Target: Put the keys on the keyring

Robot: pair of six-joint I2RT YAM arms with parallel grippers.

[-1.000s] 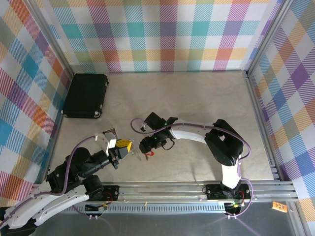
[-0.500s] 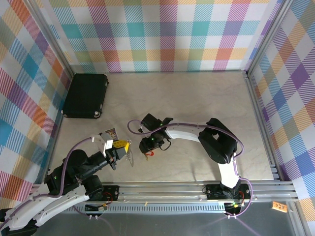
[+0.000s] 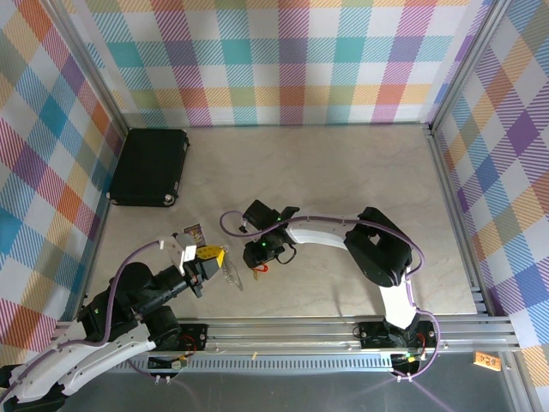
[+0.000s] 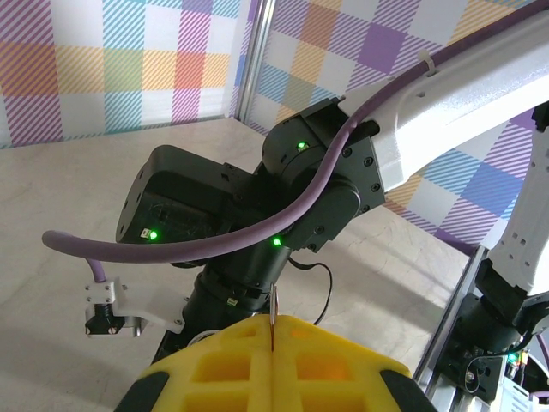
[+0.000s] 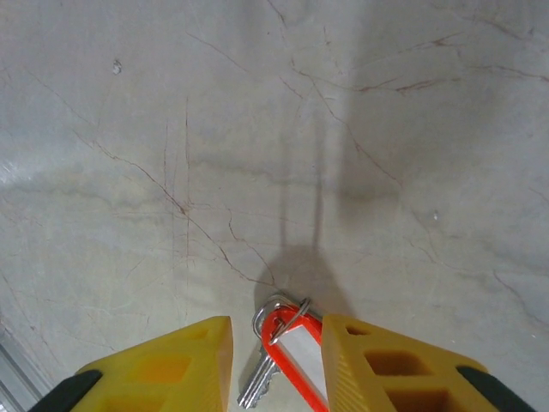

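Observation:
The keys [image 5: 296,342] lie on the table: a silver key and a red-rimmed tag joined by a small wire ring. My right gripper [image 5: 276,330] points down over them, one yellow finger on each side, with a gap left on the silver key's side. The top view shows that gripper [image 3: 255,260] just above the red keys [image 3: 258,269]. My left gripper [image 3: 213,255] is shut on the keyring [image 3: 231,276], which hangs off the table left of the keys. In the left wrist view the keyring [image 4: 274,302] shows edge-on as a thin metal strip pinched between the shut yellow fingers [image 4: 334,365].
A black case [image 3: 150,166] lies at the back left by the wall. Checked walls close in the table on three sides. An aluminium rail [image 3: 343,330] runs along the near edge. The right arm's wrist [image 4: 257,223] hangs close in front of my left gripper.
The right gripper's fingers have drawn closer together round the keys and the arm has sunk slightly towards them. The left gripper with the keyring has eased a little back and left.

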